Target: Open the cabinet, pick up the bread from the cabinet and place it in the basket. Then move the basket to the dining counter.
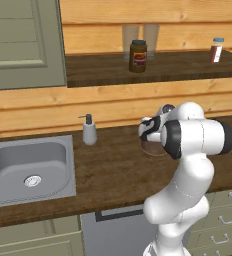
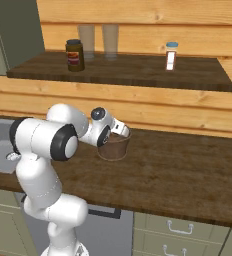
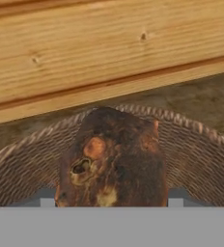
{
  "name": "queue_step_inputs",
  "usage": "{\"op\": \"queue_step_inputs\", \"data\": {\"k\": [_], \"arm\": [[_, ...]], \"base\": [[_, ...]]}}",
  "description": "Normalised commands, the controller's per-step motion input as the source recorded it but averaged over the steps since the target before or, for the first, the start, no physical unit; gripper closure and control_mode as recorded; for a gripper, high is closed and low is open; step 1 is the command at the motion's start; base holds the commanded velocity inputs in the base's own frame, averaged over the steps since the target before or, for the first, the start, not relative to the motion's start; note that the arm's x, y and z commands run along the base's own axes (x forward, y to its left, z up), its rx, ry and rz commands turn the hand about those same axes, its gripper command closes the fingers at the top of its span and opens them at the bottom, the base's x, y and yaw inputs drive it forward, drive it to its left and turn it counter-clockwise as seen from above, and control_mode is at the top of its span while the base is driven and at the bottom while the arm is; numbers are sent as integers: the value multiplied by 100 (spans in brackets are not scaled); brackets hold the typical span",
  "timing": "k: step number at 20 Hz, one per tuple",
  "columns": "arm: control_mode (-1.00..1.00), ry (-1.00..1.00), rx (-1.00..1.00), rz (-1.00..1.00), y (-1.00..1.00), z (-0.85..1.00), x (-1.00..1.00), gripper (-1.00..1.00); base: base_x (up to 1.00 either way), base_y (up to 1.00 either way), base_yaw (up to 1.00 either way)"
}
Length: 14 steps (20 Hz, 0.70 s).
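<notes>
Pincer (image 2: 122, 131) grips the bread (image 3: 111, 159) over the basket (image 2: 113, 147), just beside the wooden wall (image 3: 85, 43).

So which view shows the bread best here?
The hand view: the bread, dark and crusty, sits close up between the gripper's tips, over the woven basket. In the right base view the basket shows behind the hand; in the left, the arm covers it.

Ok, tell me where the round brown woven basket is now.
The round brown woven basket stands on the wooden worktop below the shelf, right of the steel sink; dark bread sits over it.
</notes>
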Motion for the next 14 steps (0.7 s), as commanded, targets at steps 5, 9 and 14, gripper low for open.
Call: {"op": "queue_step_inputs", "data": {"k": [5, 9, 14], "arm": [[-100, 0, 1, 0, 0, -9, -45, -100], [-100, -1, 0, 0, 0, -9, -29, -100], [-100, -4, 2, 0, 0, -2, -11, -100]], "base": [[0, 0, 0], [0, 0, 0], [0, 0, 0]]}}
